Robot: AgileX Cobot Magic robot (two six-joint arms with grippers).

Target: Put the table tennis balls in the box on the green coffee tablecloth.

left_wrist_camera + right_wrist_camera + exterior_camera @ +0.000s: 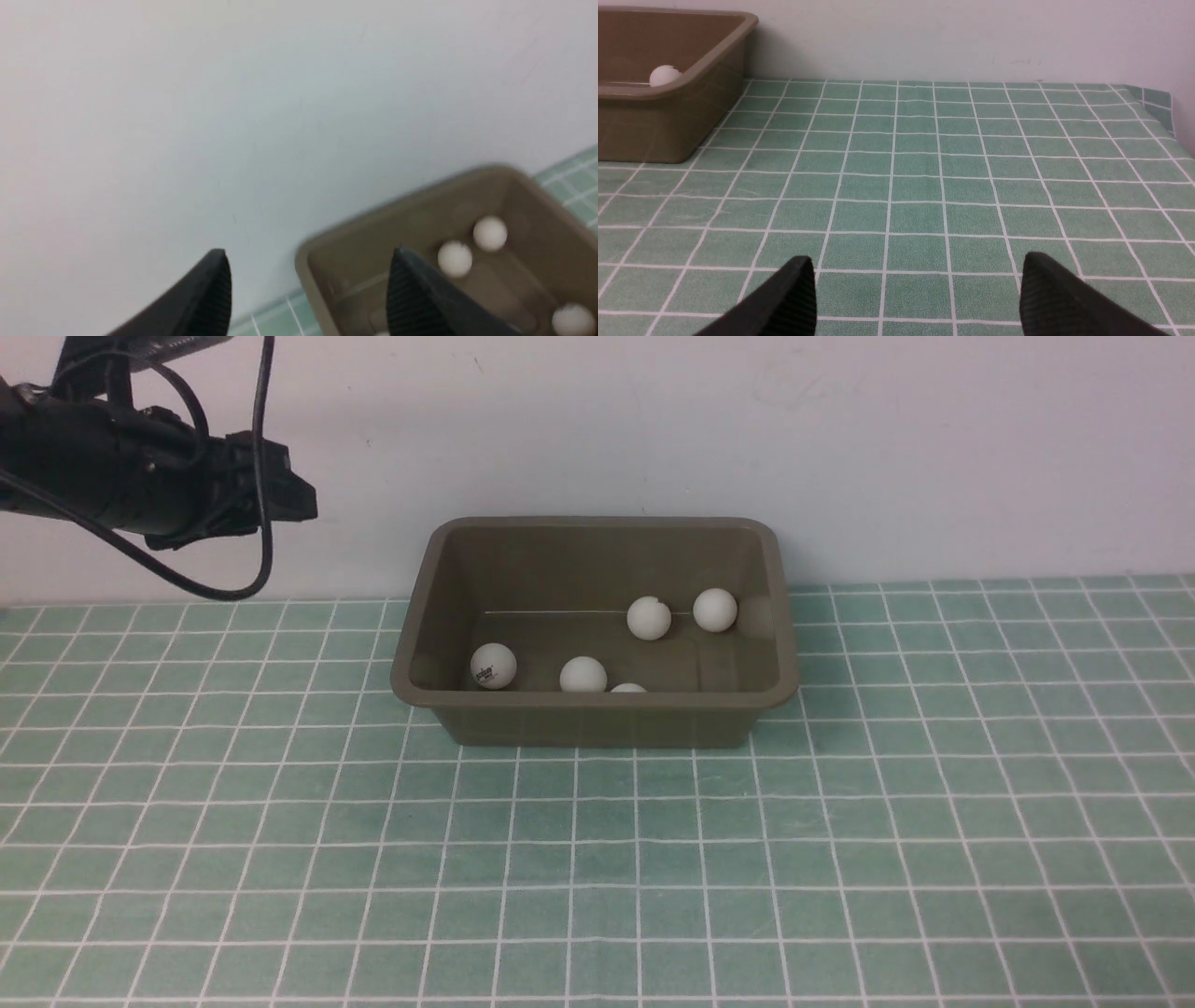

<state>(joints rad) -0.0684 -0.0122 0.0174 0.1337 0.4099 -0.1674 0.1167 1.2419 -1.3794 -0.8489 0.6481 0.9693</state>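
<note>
Olive-brown box [597,714] sits at the far middle of the cloth [597,859], holding five visible balls [493,665]. Left gripper [308,289] hangs high at the far left, jaws apart and empty; right gripper [917,289] is likewise spread above bare cloth.

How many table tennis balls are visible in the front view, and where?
5, all inside the box: one front left, one front middle, one half hidden behind the front rim, two at the back right. Another may be hidden.
</note>
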